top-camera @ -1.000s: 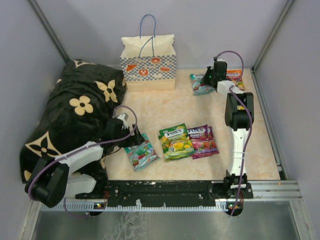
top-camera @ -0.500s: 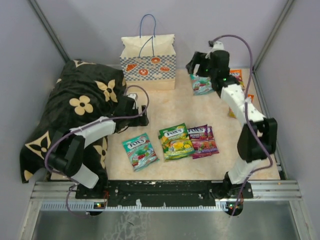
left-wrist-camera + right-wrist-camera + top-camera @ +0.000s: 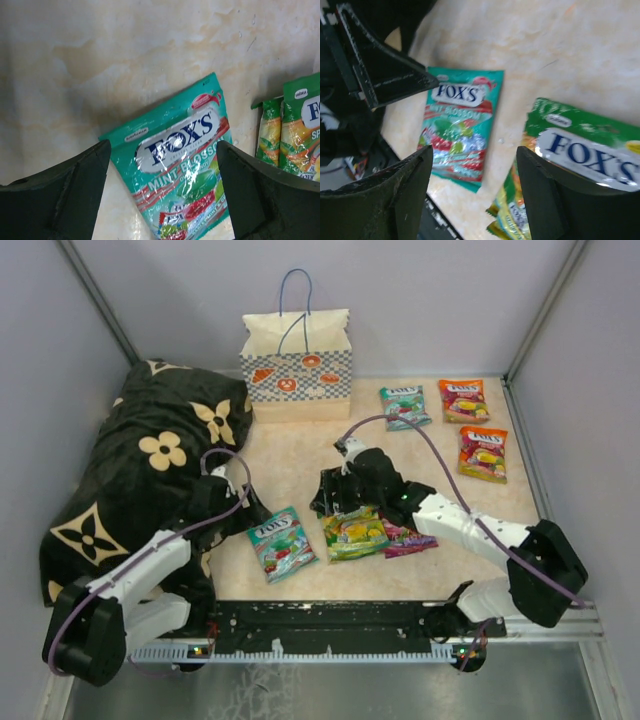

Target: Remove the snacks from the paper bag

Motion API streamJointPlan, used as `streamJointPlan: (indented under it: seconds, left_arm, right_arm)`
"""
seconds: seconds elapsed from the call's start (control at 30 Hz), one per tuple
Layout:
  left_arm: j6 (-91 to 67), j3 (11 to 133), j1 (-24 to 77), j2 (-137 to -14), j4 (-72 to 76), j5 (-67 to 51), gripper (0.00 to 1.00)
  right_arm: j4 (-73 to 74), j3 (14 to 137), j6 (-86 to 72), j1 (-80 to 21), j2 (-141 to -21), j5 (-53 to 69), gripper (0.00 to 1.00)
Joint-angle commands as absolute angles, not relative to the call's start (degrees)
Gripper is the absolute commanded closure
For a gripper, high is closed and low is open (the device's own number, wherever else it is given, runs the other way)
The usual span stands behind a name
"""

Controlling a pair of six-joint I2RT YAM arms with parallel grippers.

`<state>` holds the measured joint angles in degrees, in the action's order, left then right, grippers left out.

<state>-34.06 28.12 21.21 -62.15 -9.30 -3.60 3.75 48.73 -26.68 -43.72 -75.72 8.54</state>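
The teal snack packet point(image 3: 282, 544) lies flat, long axis diagonal, logo end toward the left gripper point(image 3: 162, 147). That and the right gripper point(image 3: 474, 150) gape wide, empty.

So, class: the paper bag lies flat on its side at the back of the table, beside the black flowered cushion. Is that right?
No. The paper bag stands upright, handles up, at the back of the table, beside the black flowered cushion. The top external view shows it.
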Motion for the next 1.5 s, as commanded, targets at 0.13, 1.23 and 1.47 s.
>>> streamJointPlan:
  seconds: [0.13, 1.23, 1.47]
  left_arm:
    - [-46.0, 19.9, 20.8, -51.0, -12.9, -7.6, 0.12]
    - [-50.2, 14.1, 20.9, -55.4, -12.7, -6.6, 0.60]
    - [-48.7, 17.7, 20.9, -55.6, -15.5, -0.4, 0.83]
  right_arm:
    - [-1.5, 50.0, -33.6, -48.1, -84.5, 21.0, 0.39]
    - [-7.8, 52.0, -37.7, -53.2, -100.3, 14.3, 0.80]
    - [-5.5, 54.1, -36.9, -53.2, -99.7, 13.2, 0.92]
